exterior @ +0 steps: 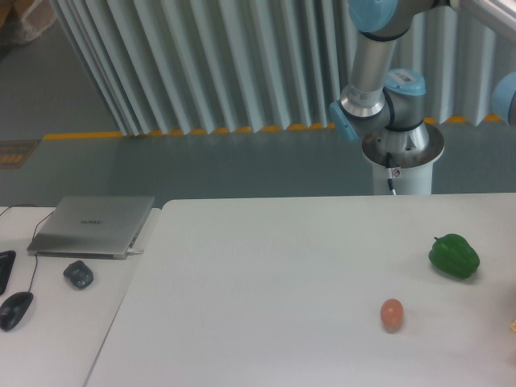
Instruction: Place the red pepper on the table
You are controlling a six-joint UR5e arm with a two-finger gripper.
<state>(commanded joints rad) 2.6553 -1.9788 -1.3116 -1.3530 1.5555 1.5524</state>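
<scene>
The red pepper is out of view in this frame. The large white table (pixel 266 274) fills the middle and right of the view. Only the arm's base and lower joints (pixel 387 105) show at the top right, behind the table's far edge. The arm runs out of the frame to the upper right, and the gripper is not in view.
A green bell pepper (pixel 454 255) sits on the table at the right. A small orange-pink egg-shaped thing (pixel 392 314) stands in front of it. On the smaller desk at the left lie a closed laptop (pixel 93 225), a dark lump (pixel 78 273) and a mouse (pixel 15 309).
</scene>
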